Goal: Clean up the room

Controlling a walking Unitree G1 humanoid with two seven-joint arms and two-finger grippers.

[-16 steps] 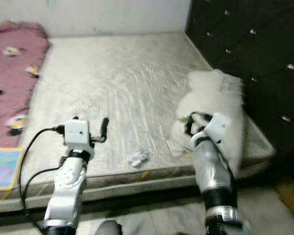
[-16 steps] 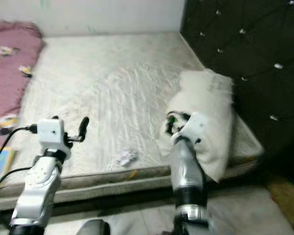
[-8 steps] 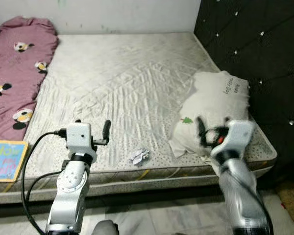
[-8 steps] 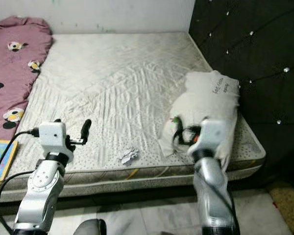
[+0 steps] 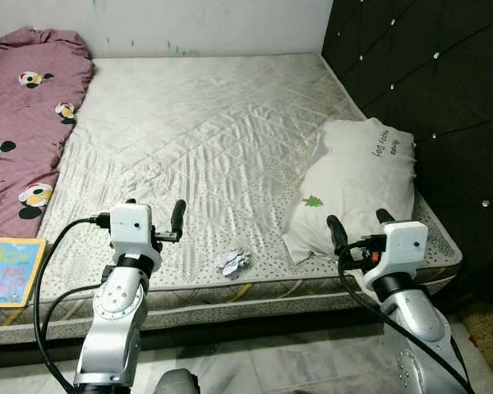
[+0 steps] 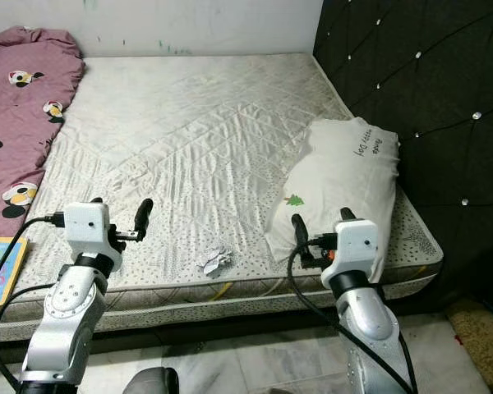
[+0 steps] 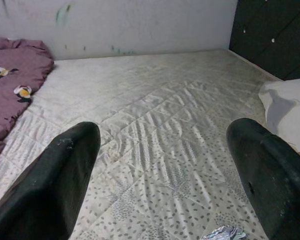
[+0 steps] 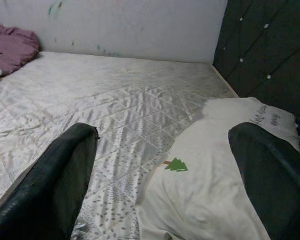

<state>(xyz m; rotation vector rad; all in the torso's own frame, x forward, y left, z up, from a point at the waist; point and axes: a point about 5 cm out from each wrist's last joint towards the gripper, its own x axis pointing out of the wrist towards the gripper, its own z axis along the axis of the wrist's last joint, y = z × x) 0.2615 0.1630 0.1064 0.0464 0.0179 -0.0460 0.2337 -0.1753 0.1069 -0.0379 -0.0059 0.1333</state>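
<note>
Bed (image 5: 197, 131): bare mattress against a dark headboard (image 5: 427, 74).
Pillow (image 5: 357, 185): lies by the headboard, released.
Wrapper (image 5: 232, 262): crumpled at the near edge, likely next.
Left gripper (image 5: 152, 215): spread, empty, hovering.
Right gripper (image 5: 357, 230): spread, empty, beside the pillow.

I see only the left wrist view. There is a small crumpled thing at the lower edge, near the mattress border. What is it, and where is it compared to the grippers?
Observer: It looks like a crumpled paper scrap, lying near the mattress's front edge, between the left gripper and the right gripper.
Operator: Is the right gripper holding something?
Observer: No. Its fingers are open, hovering over the near end of the white pillow.
Operator: Is anything else to tidy on my left side?
Observer: A colourful book lies at the front left corner, beside the maroon blanket.
</note>
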